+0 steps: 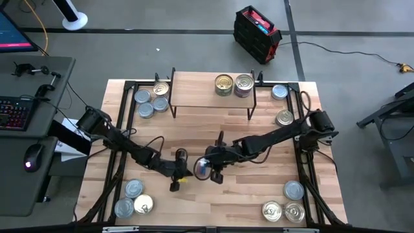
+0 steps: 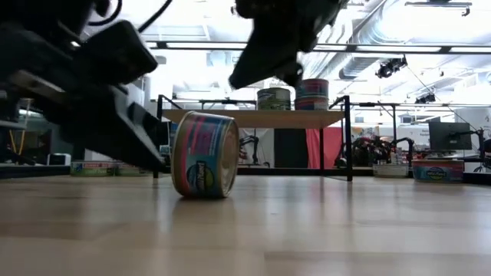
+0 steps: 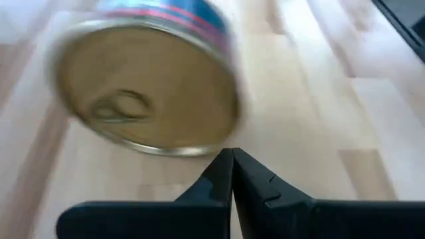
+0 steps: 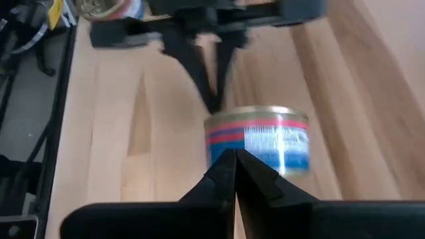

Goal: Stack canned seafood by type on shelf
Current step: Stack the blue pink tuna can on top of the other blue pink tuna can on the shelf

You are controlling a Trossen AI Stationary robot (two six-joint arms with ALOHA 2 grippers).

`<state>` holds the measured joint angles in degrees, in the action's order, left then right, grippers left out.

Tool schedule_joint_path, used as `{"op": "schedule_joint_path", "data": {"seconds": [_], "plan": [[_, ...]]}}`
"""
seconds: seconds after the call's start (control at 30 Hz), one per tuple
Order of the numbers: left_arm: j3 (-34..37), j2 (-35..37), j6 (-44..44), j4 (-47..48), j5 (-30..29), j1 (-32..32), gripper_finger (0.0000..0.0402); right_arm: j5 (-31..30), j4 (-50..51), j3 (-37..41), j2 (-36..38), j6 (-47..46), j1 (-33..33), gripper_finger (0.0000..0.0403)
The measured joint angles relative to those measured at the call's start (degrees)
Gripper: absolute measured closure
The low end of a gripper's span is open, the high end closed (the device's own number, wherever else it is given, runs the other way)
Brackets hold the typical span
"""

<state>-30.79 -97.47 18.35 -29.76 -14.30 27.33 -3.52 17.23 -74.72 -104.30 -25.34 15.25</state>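
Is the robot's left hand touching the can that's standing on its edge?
Cannot tell. The low view shows the can on edge right beside the left hand, overlapping it; the left wrist view shows shut fingertips at its rim, no clear gap.

— From my console, both arms look dark, nearly black: the left arm (image 1: 123,144) and the right arm (image 1: 278,136) are each a chain of slim links joined by bulkier rounded housings.

— Any cabling?

— Thin black cables loop loosely beside the links on both, most plainly near the left arm's middle.

— And the fingers?

— On my wrist feeds, the left gripper (image 3: 232,159) and the right gripper (image 4: 235,159) match: two matte black fingers tapering to sharp wedge tips, rising from a broad, flat black crossbar. I see small notches along one finger's edge. No markings I can read.
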Motion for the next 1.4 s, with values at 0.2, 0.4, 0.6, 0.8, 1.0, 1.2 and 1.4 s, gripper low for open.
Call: {"op": "schedule_joint_path", "data": {"seconds": [0.2,0.4,0.6,0.8,1.0,1.2,1.4], "plan": [[0.0,-0.3,-1.7,-2.4,-4.3,0.1,0.0401,-2.0,10.6,0.0,3.2,-1.0,0.0,0.0403],[-0.3,-0.6,-2.5,-3.1,-8.3,-3.0,0.0401,-2.3,15.3,0.0,4.3,-2.2,0.3,0.0403],[-3.8,-1.3,-5.1,-7.1,-7.6,-4.8,0.0401,-2.3,15.4,0.0,4.3,-1.7,0.6,0.0403],[-12.3,-9.6,-5.2,-10.9,-4.2,-6.0,0.0401,-3.3,15.3,0.1,4.3,-1.7,0.5,0.0403],[-16.4,-5.7,-5.6,-2.5,3.7,-5.7,0.0401,-6.0,13.9,0.1,4.3,-3.3,-0.5,0.0403],[-10.3,13.7,-5.2,15.6,-2.7,-4.9,0.0402,0.3,8.2,0.1,4.3,-0.5,-2.5,0.0386],[-0.6,31.4,3.4,17.8,-14.1,-2.1,0.0402,7.4,8.9,0.1,4.1,12.1,-4.5,0.0282]]}}
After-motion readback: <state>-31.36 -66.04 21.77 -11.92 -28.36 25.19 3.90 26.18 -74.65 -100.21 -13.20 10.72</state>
